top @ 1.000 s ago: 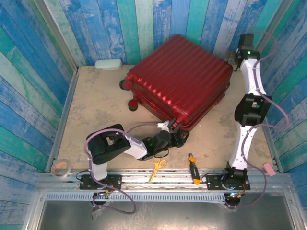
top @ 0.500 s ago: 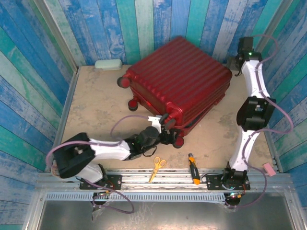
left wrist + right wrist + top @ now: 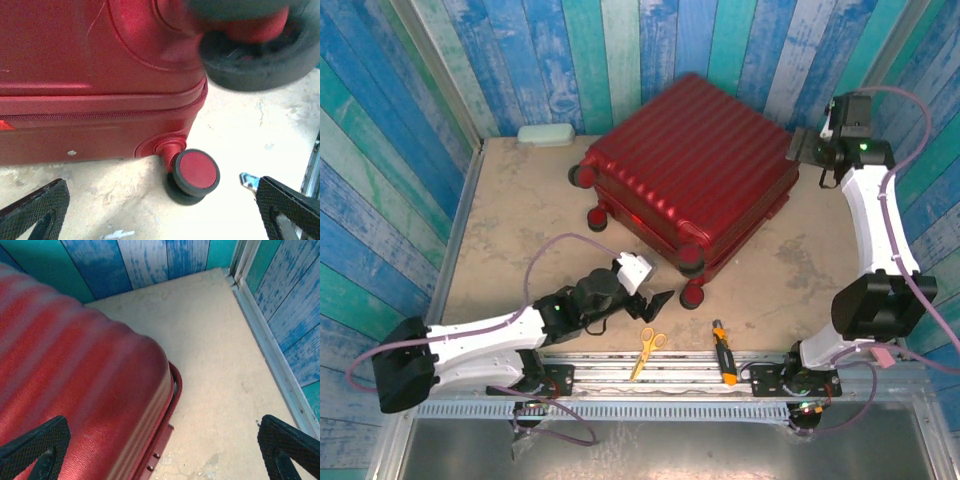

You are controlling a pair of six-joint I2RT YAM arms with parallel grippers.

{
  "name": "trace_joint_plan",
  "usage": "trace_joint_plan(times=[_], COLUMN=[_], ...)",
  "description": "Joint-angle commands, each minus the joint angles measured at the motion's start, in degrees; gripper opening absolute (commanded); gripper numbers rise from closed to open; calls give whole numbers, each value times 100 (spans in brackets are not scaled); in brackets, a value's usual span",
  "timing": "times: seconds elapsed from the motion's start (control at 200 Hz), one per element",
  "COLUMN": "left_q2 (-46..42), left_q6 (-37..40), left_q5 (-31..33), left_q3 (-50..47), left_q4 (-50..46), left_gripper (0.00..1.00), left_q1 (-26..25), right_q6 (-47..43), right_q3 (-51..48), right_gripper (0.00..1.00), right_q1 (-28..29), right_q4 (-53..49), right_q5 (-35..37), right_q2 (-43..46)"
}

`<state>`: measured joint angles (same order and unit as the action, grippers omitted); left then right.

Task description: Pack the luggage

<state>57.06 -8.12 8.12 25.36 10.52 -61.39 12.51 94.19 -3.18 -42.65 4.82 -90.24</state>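
The luggage (image 3: 692, 170), a dark-red ribbed hard-shell suitcase, lies closed and flat at the back middle of the table. Its black-red wheels (image 3: 692, 295) point toward the near side. My left gripper (image 3: 650, 285) hovers low just in front of the near corner, open and empty. In the left wrist view the luggage (image 3: 95, 70) has two wheels (image 3: 196, 171) ahead of my left gripper (image 3: 160, 220), untouched. My right gripper (image 3: 808, 155) stands open above the luggage's far right corner. In the right wrist view that corner of the luggage (image 3: 80, 385) lies below my right gripper (image 3: 162, 455), nothing held.
Yellow-handled scissors (image 3: 648, 350) and an orange-black tool (image 3: 723, 365) lie at the near edge. A tape roll (image 3: 447, 350) sits near left, a pale green case (image 3: 544, 136) at the back left. Painted plank walls (image 3: 410, 150) close in three sides.
My left arm has drawn back from the luggage's near corner toward the near left. My right arm has swung out to the right, its gripper staying by the far right corner.
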Motion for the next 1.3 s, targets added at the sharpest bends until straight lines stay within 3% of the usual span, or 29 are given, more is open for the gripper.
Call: trace_joint_plan(times=[0.0, 0.075, 0.21, 0.265, 0.315, 0.386, 0.521, 0.661, 0.801, 0.977, 1.122, 1.292], left_q2=[-480, -758, -995, -891, -730, -498, -41, 1395, 3598, 5640, 6181, 6198], left_q6=[266, 31, -137, -315, -645, -1132, -1702, -1620, -1089, -1279, -1355, -1110], left_q5=[575, 1544, 3361, 3511, 3381, 2979, 1781, 647, -1014, -3169, -3958, -4354], left_q3=[-58, 34, 582, 1009, 1460, 1948, 2609, 3623, 4821, 5837, 5858, 5724], left_q4=[-97, -126, -554, -1025, -1536, -2001, -2043, -2120, -2108, -1951, -1406, -1301], left_gripper=[95, 89, 91, 91, 91, 92, 92, 91, 87, 75, 74, 74], left_q1=[-5, -5, 176, 703, 1523, 2654, 4520, 5675, 5978, 5997, 5979, 5761], right_q6=[29, 23, 271, 527, 743, 903, 973, 951, 1182, 1300, 1010, 1153], right_q3=[-429, -752, -1669, -2131, -2627, -3205, -3495, -2901, -2046, -801, 67, -14], right_gripper=[96, 93, 93, 93, 92, 89, 78, 73, 69, 55, 47, 47], right_q1=[35, 226, 711, 723, 723, 510, -594, -1097, -1519, -1600, -1289, -820], right_q4=[-126, -334, -351, -203, 98, 590, 1183, 1499, 1702, 1753, 1367, 1709], right_q5=[-488, -598, -481, -520, -364, -268, -1242, -1581, -2038, -2618, -2812, -2959], right_q2=[274, 608, 1450, 1827, 2169, 2454, 1902, 606, -843, -2452, -3187, -3409])
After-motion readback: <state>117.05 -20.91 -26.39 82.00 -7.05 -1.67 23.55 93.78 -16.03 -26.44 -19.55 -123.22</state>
